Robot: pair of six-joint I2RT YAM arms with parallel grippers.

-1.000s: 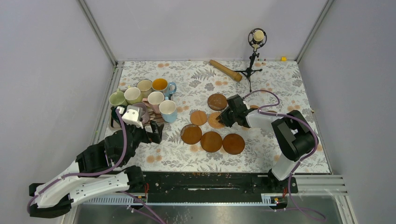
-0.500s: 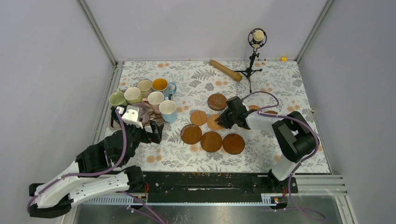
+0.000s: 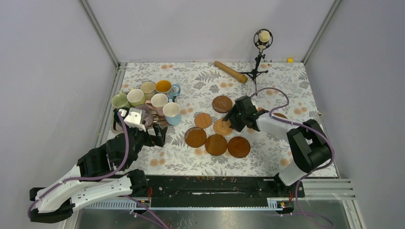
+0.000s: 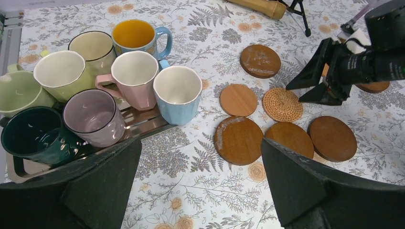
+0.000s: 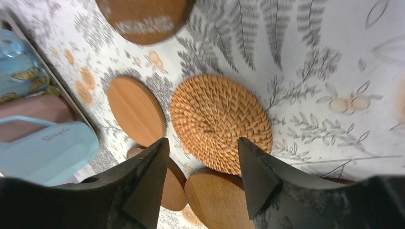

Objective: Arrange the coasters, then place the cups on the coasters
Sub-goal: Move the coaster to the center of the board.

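Note:
Several brown and tan coasters lie mid-table, among them a woven coaster (image 3: pixel 222 127) (image 5: pixel 221 122) (image 4: pixel 282 104), a tan coaster (image 3: pixel 203 120) (image 5: pixel 136 110) and a dark coaster (image 3: pixel 222 103) (image 4: pixel 260 60). My right gripper (image 3: pixel 231 123) (image 5: pixel 203 143) is open just above the woven coaster's near edge, holding nothing. The cups are clustered at the left: light blue (image 3: pixel 171 112) (image 4: pixel 179 90), pink (image 4: pixel 133 76), mauve (image 4: pixel 93 114), dark green (image 4: pixel 28 138), cream (image 4: pixel 62 71), light green (image 4: pixel 16 90). My left gripper (image 3: pixel 138 126) (image 4: pixel 198 186) stands wide open and empty near them.
A metal tray (image 4: pixel 143 121) sits under some of the cups. A wooden roller (image 3: pixel 230 71) and a microphone stand (image 3: pixel 258 57) are at the back. Two more coasters show partly behind the right arm.
My right gripper has opened and let go of the woven coaster, which now lies flat among the others. Its arm swung slightly right. The left arm has not moved.

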